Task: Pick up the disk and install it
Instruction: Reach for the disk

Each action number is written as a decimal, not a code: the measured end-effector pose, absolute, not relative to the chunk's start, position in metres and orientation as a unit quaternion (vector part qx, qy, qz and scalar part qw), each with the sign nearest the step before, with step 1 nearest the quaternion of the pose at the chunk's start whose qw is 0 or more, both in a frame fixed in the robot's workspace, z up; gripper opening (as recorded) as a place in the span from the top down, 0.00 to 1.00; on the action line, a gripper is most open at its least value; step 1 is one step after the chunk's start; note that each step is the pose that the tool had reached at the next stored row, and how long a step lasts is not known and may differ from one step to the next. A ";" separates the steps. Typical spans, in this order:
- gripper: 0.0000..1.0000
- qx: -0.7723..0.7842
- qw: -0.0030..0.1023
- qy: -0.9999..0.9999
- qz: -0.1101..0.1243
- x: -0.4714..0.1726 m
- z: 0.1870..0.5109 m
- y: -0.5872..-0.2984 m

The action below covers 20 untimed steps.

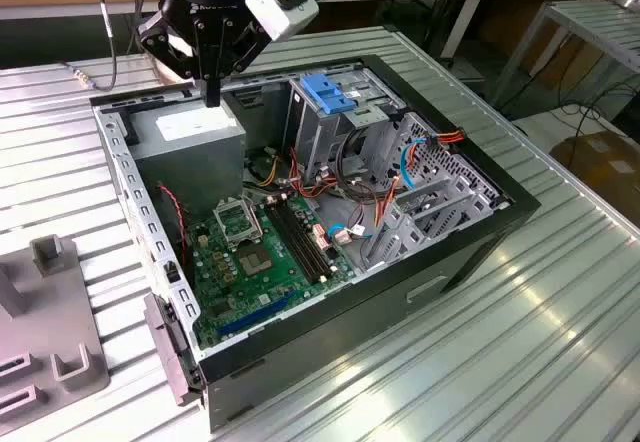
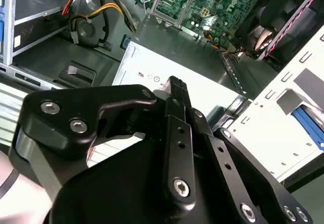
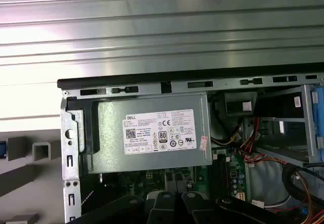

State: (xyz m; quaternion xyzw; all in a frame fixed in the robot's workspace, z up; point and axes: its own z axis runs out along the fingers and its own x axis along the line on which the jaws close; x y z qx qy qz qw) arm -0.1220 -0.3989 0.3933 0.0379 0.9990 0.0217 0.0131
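Observation:
My gripper [image 1: 212, 94] hangs over the back corner of the open computer case [image 1: 470, 252], on the exterior view's left. Its fingers are shut, with nothing between them. Their tips hover just above the grey power supply [image 1: 190, 137], near its white sticker [image 3: 159, 132]. In the second wrist view the closed fingertips [image 2: 176, 86] point at that sticker. A strip of blue plastic [image 2: 308, 125] shows beyond the case's slotted side wall; I cannot tell whether it belongs to the disk. No other trace of the disk shows.
A tall metal drive cage with a blue latch [image 1: 325, 92] stands mid-case, with bundled cables [image 1: 400, 177] beside it. The green motherboard [image 1: 255, 252] lies on the case floor. A grey fixture [image 1: 45, 332] sits on the slatted table at the exterior view's left.

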 end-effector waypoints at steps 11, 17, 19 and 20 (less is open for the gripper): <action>0.90 0.038 0.013 0.999 0.022 -0.127 0.393 -0.399; 0.90 0.038 0.013 0.999 0.022 -0.130 0.393 -0.399; 0.90 0.038 0.013 0.999 0.022 -0.131 0.393 -0.399; 0.90 0.038 0.013 0.999 0.022 -0.131 0.393 -0.399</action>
